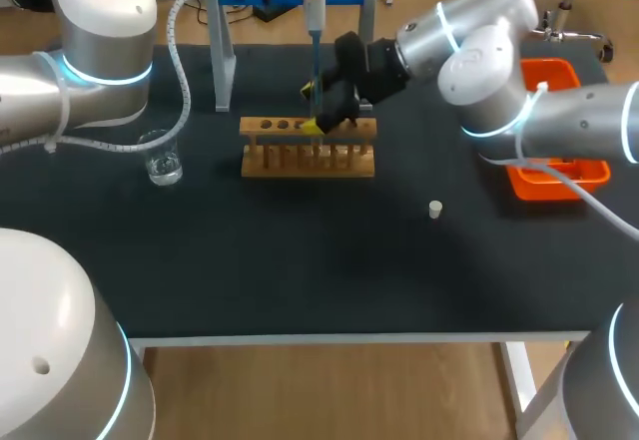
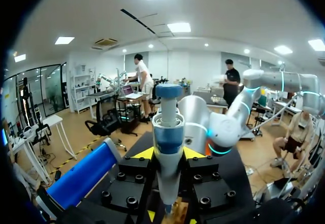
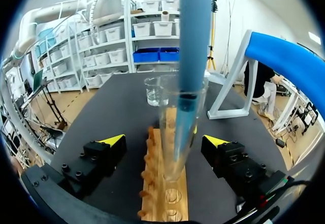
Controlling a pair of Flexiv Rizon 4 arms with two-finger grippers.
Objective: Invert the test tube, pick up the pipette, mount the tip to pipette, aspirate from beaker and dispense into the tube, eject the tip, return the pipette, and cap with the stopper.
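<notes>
My left gripper [image 2: 169, 155] is shut on the blue and white pipette [image 2: 167, 132], holding it upright above the wooden rack [image 1: 308, 148]. The pipette [image 1: 315, 21] reaches down with its blue lower part [image 3: 193, 36] inside the mouth of the clear test tube [image 3: 175, 132]. That tube stands upright in the rack [image 3: 163, 188]. My right gripper [image 3: 165, 141] is open, one finger on each side of the tube and clear of it; it sits at the rack's top [image 1: 318, 109]. The glass beaker [image 1: 161, 157] stands left of the rack. A small white stopper [image 1: 435, 209] lies to the rack's right.
A white stand with a blue bar [image 1: 225, 56] rises behind the rack, and shows beside the tube [image 3: 287, 56]. An orange tray [image 1: 559, 176] lies at the table's right edge under my right arm. The beaker [image 3: 155, 91] stands beyond the rack's far end.
</notes>
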